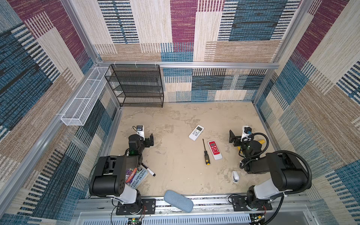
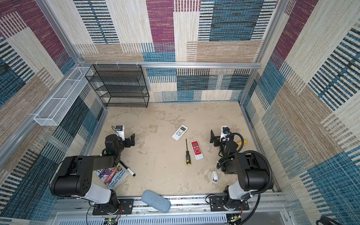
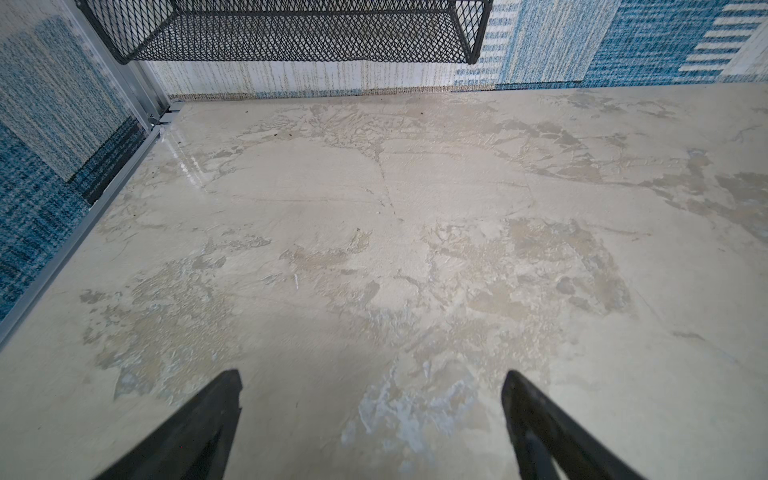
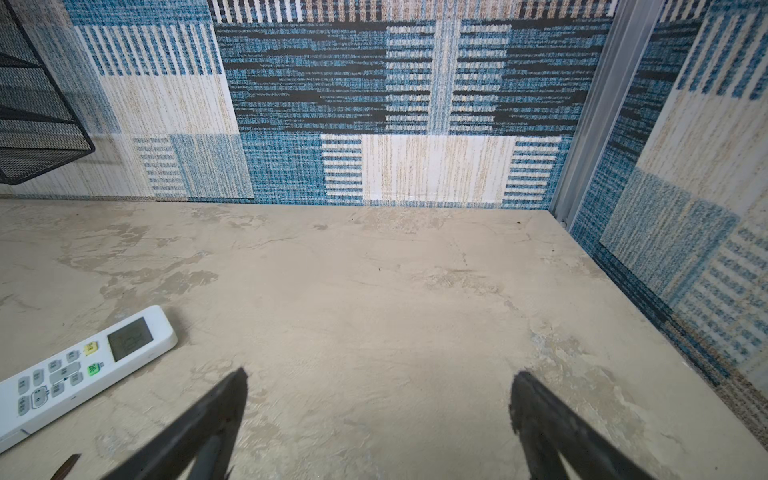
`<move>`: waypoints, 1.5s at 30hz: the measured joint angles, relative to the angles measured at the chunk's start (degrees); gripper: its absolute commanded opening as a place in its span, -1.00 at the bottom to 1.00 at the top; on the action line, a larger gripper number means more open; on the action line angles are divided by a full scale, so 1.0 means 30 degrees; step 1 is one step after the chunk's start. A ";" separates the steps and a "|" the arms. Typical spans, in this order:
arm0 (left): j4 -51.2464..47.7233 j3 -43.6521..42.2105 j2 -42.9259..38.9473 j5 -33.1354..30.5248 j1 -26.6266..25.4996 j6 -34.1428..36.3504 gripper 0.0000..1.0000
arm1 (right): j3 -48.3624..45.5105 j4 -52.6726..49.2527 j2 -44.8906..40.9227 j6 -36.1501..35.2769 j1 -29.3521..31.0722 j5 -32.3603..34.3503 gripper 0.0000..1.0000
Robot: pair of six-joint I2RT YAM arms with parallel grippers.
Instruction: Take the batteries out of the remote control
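Beige table (image 1: 175, 175), carpet-patterned walls. White remote (image 1: 196, 132) at one o'clock and red remote (image 1: 214, 150) at three lie buttons-up, hiding any batteries. Left gripper (image 3: 372, 376) and right gripper (image 4: 378, 374) hang spread and empty, seemingly ready to start.

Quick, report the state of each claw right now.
The left claw is open, holding nothing.
The right claw is open, holding nothing.

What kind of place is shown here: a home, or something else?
Probably a robot test cell, not a home. A left arm and a right arm stand on a front rail, and carpet-covered walls on an aluminium frame enclose the small table.
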 measured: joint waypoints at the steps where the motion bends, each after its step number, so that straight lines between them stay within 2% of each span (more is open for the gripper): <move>1: 0.0000 0.0000 0.0000 0.0000 0.0000 0.0000 0.99 | 0.0000 0.0000 0.0000 0.0000 0.0000 0.0000 0.99; 23: 0.0007 -0.0117 -0.0124 -0.0007 0.0022 0.0000 0.98 | 0.0000 -0.0007 -0.0029 0.0000 0.0000 0.0007 0.99; 27: -0.0444 -0.0153 -0.1137 -0.0015 0.0000 0.0000 0.96 | 0.0714 -0.1421 -0.0889 0.0146 0.0000 0.0036 0.99; 32: -0.4262 0.1894 -0.2841 -0.0124 -0.0007 -0.0189 0.98 | 0.2011 -0.3934 -0.2550 0.0226 0.0000 0.0102 0.99; 36: -0.8218 0.3912 -0.3191 -0.0874 -0.0073 -0.1341 0.98 | 0.2936 -0.6615 -0.3781 0.0670 0.0000 0.0313 0.99; 40: -1.2021 0.5530 -0.3242 -0.1676 -0.0364 -0.2674 0.98 | 0.5093 -1.0520 -0.4357 0.1617 0.0000 0.0809 0.99; 45: -1.5387 0.6885 -0.3417 -0.1537 -0.1260 -0.3738 0.98 | 0.7490 -1.5489 -0.4291 0.3228 0.0095 0.1100 0.99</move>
